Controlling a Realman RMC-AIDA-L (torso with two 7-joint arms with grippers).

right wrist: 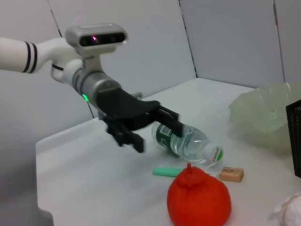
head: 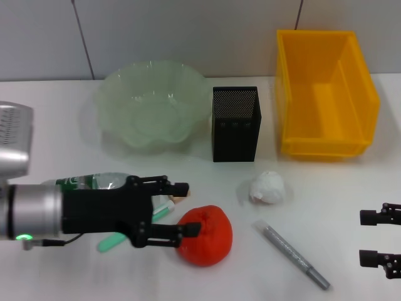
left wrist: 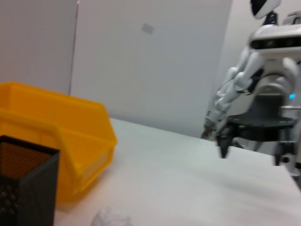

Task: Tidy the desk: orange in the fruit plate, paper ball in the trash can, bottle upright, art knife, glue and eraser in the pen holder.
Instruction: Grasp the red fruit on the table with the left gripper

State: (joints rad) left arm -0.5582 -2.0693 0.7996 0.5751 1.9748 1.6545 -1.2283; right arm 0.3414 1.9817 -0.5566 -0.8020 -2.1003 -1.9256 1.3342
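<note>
The orange (head: 207, 236) (right wrist: 200, 200) sits on the table at the front. My left gripper (head: 190, 208) (right wrist: 153, 132) hovers open just left of it, above the lying bottle (head: 94, 182) (right wrist: 188, 141). Between bottle and orange lie the tan eraser (right wrist: 232, 174) and a mint-green stick (head: 111, 242) (right wrist: 168, 172). A slim grey stick (head: 291, 254) lies right of the orange; I cannot tell which stick is the art knife and which the glue. The paper ball (head: 268, 187) rests before the black pen holder (head: 235, 123). Behind stand the fruit plate (head: 150, 110) and the trash can (head: 322, 94). My right gripper (head: 376, 237) waits open at the front right.
A wall runs close behind the table's far edge. The table's right edge (left wrist: 282, 169) lies just beyond the right gripper (left wrist: 225, 136). Bare tabletop lies between the paper ball and the right gripper.
</note>
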